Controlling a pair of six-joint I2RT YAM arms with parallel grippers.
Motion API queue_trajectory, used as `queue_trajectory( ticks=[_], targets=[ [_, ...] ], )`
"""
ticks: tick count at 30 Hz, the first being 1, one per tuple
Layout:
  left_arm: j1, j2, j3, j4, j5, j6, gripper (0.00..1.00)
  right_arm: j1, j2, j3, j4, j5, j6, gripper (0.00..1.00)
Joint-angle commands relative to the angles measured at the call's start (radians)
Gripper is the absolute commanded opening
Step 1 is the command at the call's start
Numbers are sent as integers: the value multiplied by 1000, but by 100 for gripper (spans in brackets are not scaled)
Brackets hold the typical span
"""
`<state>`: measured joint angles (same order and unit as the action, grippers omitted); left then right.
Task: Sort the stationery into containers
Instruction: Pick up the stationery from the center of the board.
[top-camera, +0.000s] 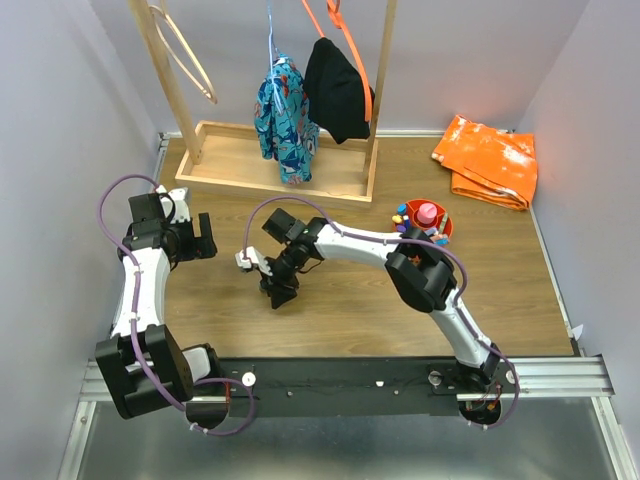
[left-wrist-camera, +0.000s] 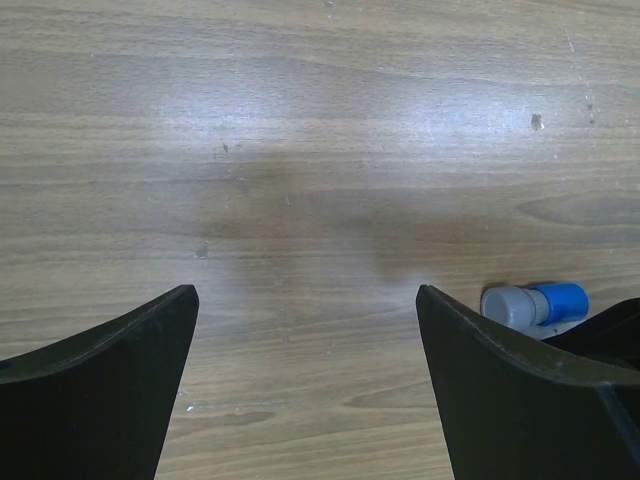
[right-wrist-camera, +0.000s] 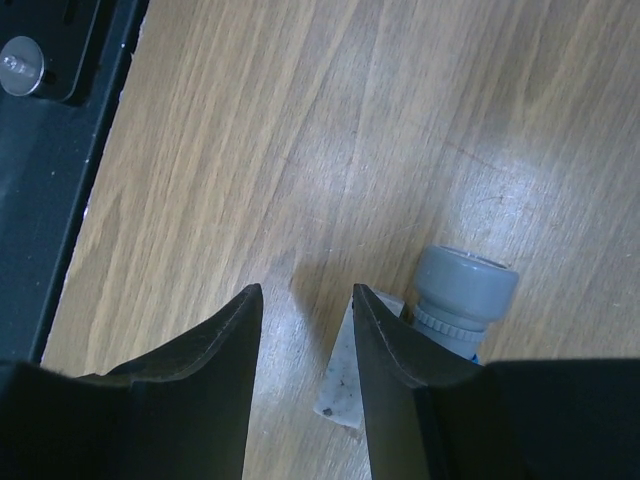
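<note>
Top view: a brown wood table between pale walls, with a clothes rack at 12 o'clock and an orange bag at 2. The orange cup holds coloured stationery.

Left wrist: the left gripper is spread wide and empty. A blue-and-grey marker lies at 4 o'clock.

Only the right wrist shows the right gripper parted and grasping nothing, with a white scrap just beside it.

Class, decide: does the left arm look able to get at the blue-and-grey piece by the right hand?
Probably yes: the left hand is open, and the piece lies on the bare table, though just beside the right hand.
</note>
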<state>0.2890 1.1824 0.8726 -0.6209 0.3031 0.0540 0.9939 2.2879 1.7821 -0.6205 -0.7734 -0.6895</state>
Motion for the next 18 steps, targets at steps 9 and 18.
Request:
queue_trajectory(
  ticks=[9, 18],
  targets=[
    [7, 19, 2, 30, 87, -17, 99, 3, -100, -145, 126, 169, 1, 49],
    [7, -6, -24, 61, 123, -45, 99, 2, -169, -230, 257, 281, 39, 49]
  ],
)
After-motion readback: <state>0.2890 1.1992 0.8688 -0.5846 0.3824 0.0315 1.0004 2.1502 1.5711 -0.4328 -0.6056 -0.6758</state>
